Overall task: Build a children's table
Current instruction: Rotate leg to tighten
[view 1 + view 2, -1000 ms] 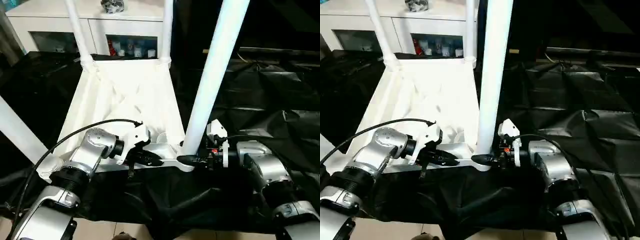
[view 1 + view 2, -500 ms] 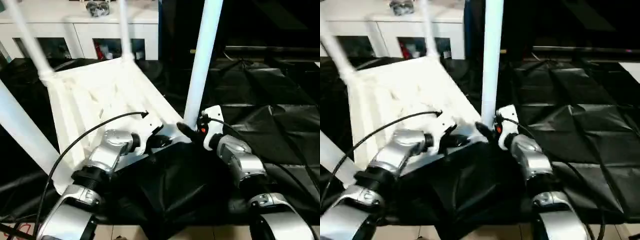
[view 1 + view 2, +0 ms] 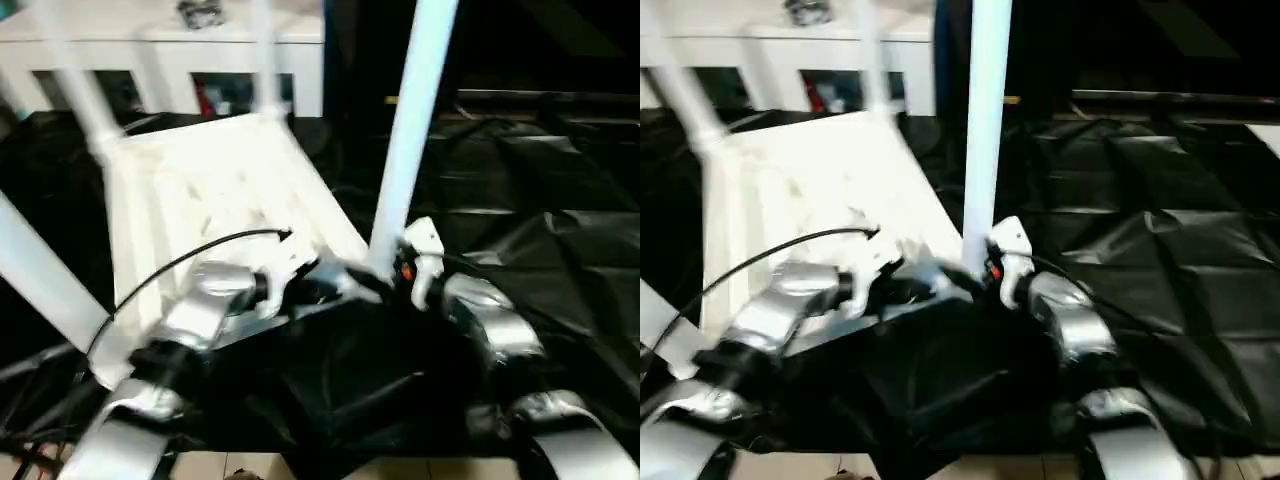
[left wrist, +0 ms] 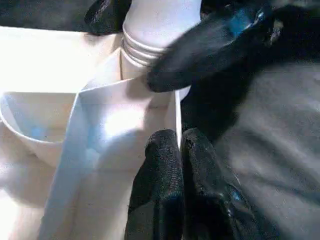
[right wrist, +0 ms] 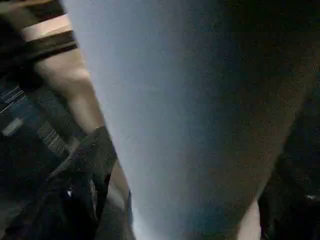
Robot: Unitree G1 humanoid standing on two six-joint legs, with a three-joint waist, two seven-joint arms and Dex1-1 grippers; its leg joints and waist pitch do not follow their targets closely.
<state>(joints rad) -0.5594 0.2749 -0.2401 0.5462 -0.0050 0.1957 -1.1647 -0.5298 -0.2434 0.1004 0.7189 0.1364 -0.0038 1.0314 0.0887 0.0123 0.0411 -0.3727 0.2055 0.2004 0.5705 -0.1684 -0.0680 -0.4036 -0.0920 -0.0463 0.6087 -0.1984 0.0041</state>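
Left eye view: the table top (image 3: pixel 215 190) lies upside down on the black sheet (image 3: pixel 560 200), ribbed underside up, with legs rising from its corners. The near right leg (image 3: pixel 410 130) stands upright in its corner socket, long axis vertical. The right gripper (image 3: pixel 385 278) sits at that leg's foot, closer to it than the left gripper (image 3: pixel 315 290), which lies along the top's near edge just beside the same corner. A white cabinet (image 3: pixel 160 40) stands behind. Right eye view: same layout; the leg (image 3: pixel 985 120) rises straight up from between the two wrists, the right wrist touching or nearly touching its base. Left wrist view: the left gripper's fingers (image 4: pixel 165 175) are pressed together, clenched at the thin wall of the top's edge (image 4: pixel 176 120), though a true pinch is hard to confirm. One black finger (image 4: pixel 200 50) of the other gripper lies against the ribbed collar of the leg (image 4: pixel 150 30). Right wrist view: the leg (image 5: pixel 165 115) crosses close in front, with one finger (image 5: pixel 92 170) off to one side; jaws look spread around it, not clearly gripping. Any next move turns on that vertical leg lying directly between the right jaws.
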